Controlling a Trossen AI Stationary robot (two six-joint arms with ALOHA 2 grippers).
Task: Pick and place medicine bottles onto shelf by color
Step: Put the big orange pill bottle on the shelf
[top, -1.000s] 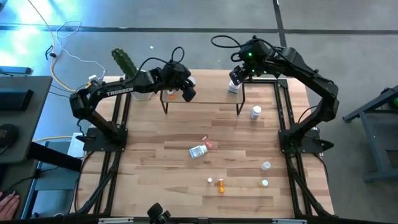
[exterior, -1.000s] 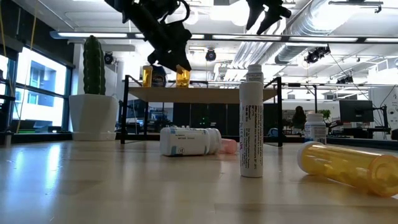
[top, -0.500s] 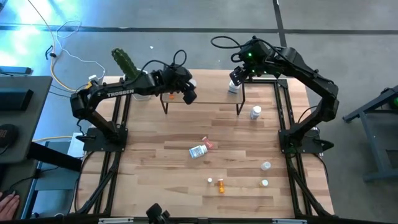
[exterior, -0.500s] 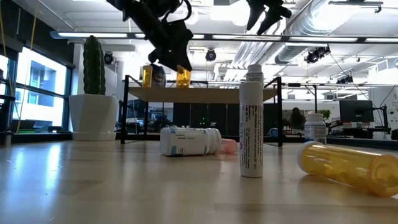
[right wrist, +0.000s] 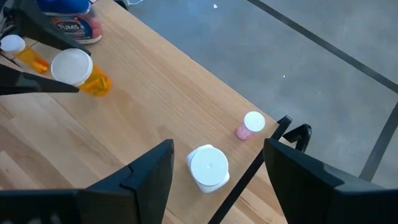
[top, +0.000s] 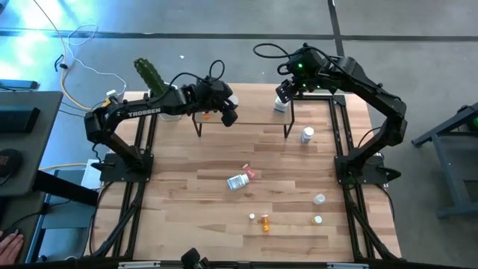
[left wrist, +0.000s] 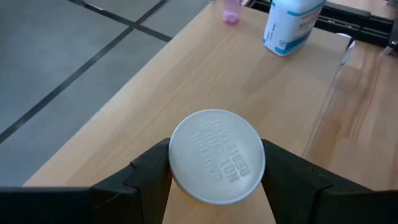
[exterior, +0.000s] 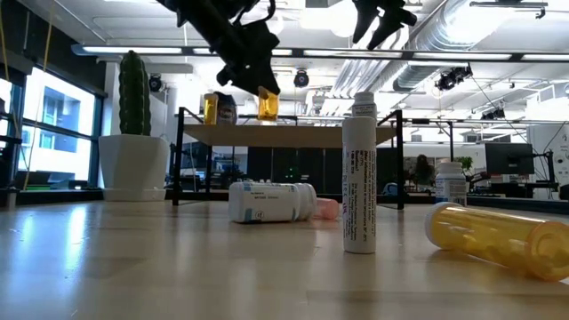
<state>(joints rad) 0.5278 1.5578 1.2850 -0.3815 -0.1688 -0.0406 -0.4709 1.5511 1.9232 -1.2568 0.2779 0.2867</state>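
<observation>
Left claw (left wrist: 214, 180) is clamped on a translucent orange pill bottle with a round white embossed cap (left wrist: 217, 155), just above the low light-wood shelf (top: 254, 112); right claw (right wrist: 214, 177) hangs open over the shelf's other end.

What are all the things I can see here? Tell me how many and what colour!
shelf: one, light wood with black legs, far side of the table
held orange bottle: one, white cap, over the shelf
shelf orange bottle: one, shelf's left end
shelf white bottle: one, shelf's right end
shelf pink bottle: one, beside it
blue-label bottle: one, lying mid-table
table pink bottle: one, next to it
upright white bottle: one, right of the shelf
tall white tube: one, standing near the front
lying orange bottle: one, near the front
cactus: one, green, far left corner
left gripper: grips the held orange bottle
right gripper: open, above the shelf's right end
</observation>
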